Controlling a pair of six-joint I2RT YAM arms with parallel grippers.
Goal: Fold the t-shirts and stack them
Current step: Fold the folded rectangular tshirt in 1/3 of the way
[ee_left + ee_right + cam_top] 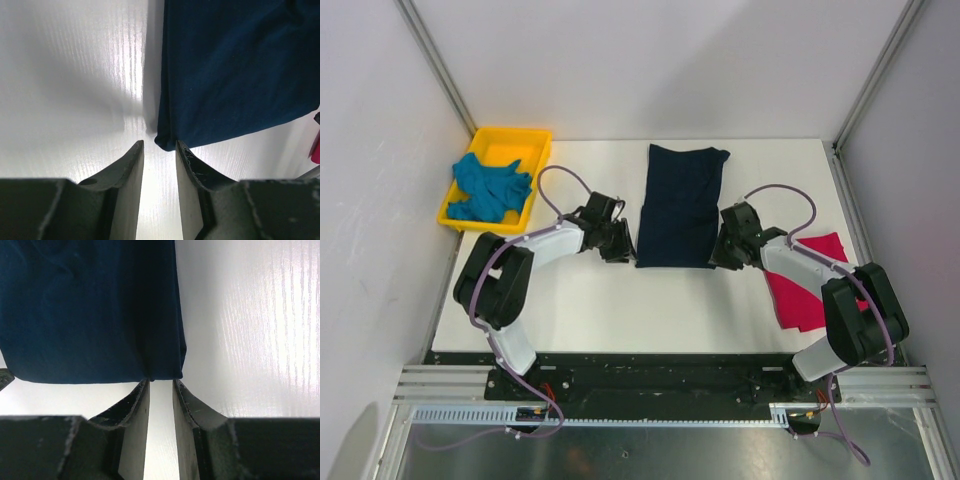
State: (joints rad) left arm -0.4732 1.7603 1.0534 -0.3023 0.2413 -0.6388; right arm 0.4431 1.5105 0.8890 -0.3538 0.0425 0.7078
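Navy blue cloth t-shirt [677,205], folded lengthwise on the white table [580,305]: our left gripper [160,144] and right gripper [161,382] sit at its near corners, jaws narrowly parted, grip unclear to us, seemingly to lift that hem

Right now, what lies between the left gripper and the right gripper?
Between the left gripper and the right gripper lies the folded navy t-shirt, as the top view shows.

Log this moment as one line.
navy t-shirt: folded, centre | left gripper: open at near-left corner | right gripper: open at near-right corner | pink t-shirt: right | teal t-shirt: in yellow tray
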